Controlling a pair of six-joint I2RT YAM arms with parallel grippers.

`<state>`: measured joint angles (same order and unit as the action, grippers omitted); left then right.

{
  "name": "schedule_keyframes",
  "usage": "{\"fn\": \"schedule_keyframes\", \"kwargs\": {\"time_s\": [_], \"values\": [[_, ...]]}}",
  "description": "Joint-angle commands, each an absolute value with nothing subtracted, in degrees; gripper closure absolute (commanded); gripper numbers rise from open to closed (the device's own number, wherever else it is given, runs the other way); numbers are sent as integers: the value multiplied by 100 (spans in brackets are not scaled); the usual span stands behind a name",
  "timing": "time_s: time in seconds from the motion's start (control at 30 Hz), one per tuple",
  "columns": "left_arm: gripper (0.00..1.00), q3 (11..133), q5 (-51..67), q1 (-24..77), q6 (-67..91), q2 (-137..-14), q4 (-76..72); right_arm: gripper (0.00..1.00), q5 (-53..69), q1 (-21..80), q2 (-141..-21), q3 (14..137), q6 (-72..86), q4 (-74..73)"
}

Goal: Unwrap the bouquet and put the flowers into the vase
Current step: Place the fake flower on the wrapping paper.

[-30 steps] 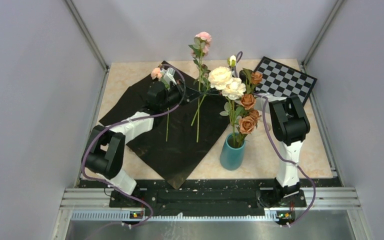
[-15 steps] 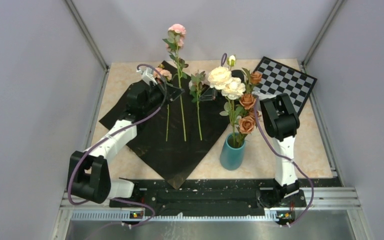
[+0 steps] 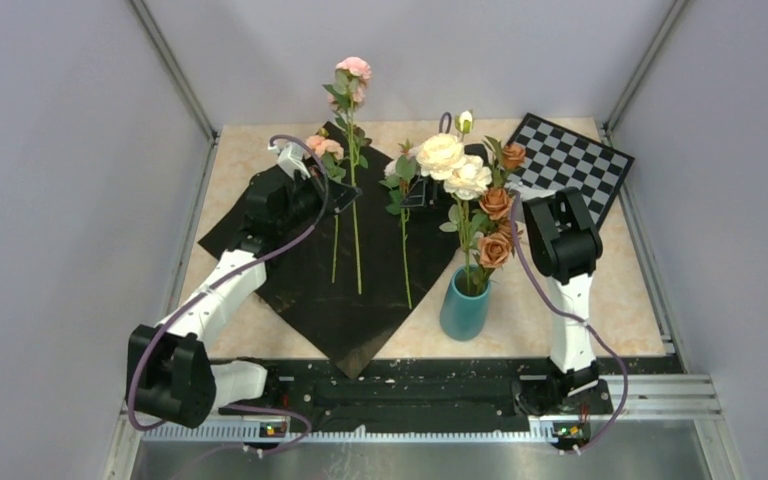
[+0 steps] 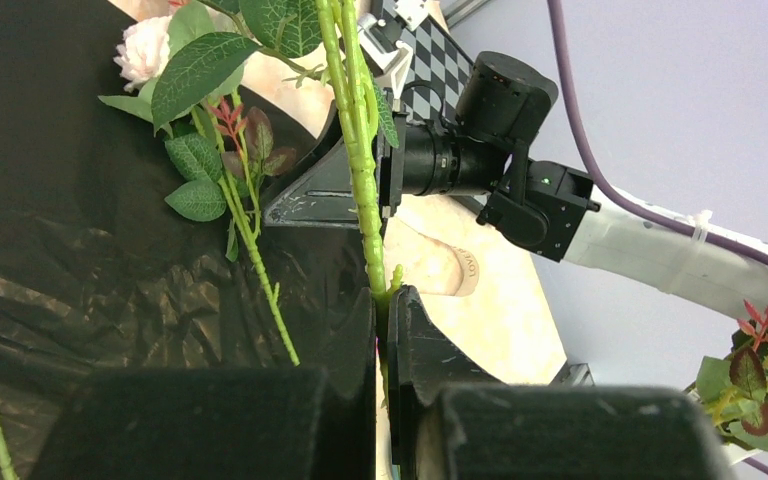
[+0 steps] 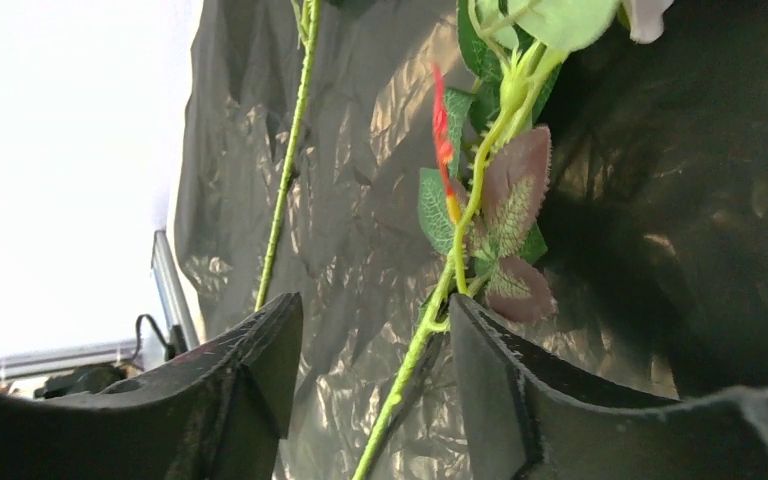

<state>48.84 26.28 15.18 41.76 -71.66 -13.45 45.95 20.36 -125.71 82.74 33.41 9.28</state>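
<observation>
The bouquet is undone: its black paper (image 3: 360, 280) lies spread flat on the table. My left gripper (image 3: 343, 193) (image 4: 385, 297) is shut on the green stem of a tall pink rose (image 3: 353, 68), which stands upright over the paper. My right gripper (image 3: 416, 192) (image 5: 373, 325) is open around a leafy stem (image 3: 405, 250) (image 5: 465, 225), which runs close to one finger. A third stem with a pink-peach bloom (image 3: 321, 146) lies on the paper. The teal vase (image 3: 465, 306) holds cream and orange roses (image 3: 470, 178).
A black-and-white checkerboard (image 3: 572, 157) lies at the back right. Grey walls with metal rails close in the beige table (image 3: 620, 300) on both sides. The right arm (image 3: 570, 245) stands just right of the vase, and the vase's blooms reach up beside it.
My right gripper has opened and released the leafy stem. My left gripper has carried the tall pink rose leftward, away from the right gripper.
</observation>
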Motion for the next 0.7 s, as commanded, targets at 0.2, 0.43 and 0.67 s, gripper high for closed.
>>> {"fn": "schedule_keyframes", "kwargs": {"time_s": [0.2, 0.43, 0.67], "values": [[100, 4673, 2721, 1494, 3522, -6377, -1406, 32, 3986, 1678, -11630, 7935, 2852, 891], [100, 4572, 2838, 1493, 3173, -5934, -1383, 30, 3659, 1087, -11134, 7505, 2855, 783], [100, 4333, 3173, 1523, 3033, -5487, -1770, 30, 3120, 385, -10182, 6937, 2867, 412]]}}
